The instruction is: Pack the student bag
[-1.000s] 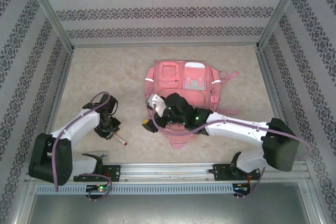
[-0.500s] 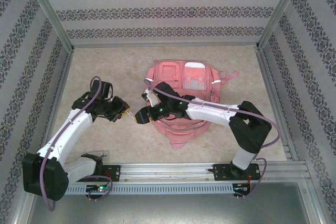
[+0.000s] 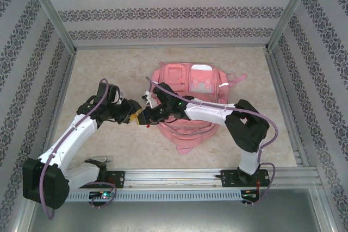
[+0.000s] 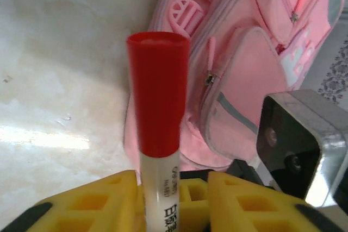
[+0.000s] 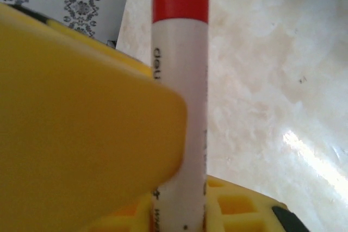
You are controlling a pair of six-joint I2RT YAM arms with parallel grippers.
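Observation:
The student bag (image 3: 190,88) is a pink backpack lying flat at the middle of the table, its front pockets facing up; its pink side (image 4: 239,69) also appears in the left wrist view. Both grippers meet just left of the bag, above the table. A white marker with a red cap (image 3: 147,124) (image 4: 157,96) (image 5: 180,80) is between them. My right gripper (image 3: 148,116) (image 5: 182,188) is shut on the marker's white barrel. My left gripper (image 3: 134,117) (image 4: 173,186) is open: one yellow finger touches the barrel and the other stands apart from it.
Patterned walls and metal frame posts (image 3: 54,14) enclose the pale marbled table (image 3: 109,69). Bare table lies left of the bag and in front of it. The right arm's forearm (image 3: 209,113) stretches over the bag's near part.
The left arm lifted the marker off the table and carried it right. The right gripper came left off the bag and shut on the marker. The left jaws then opened.

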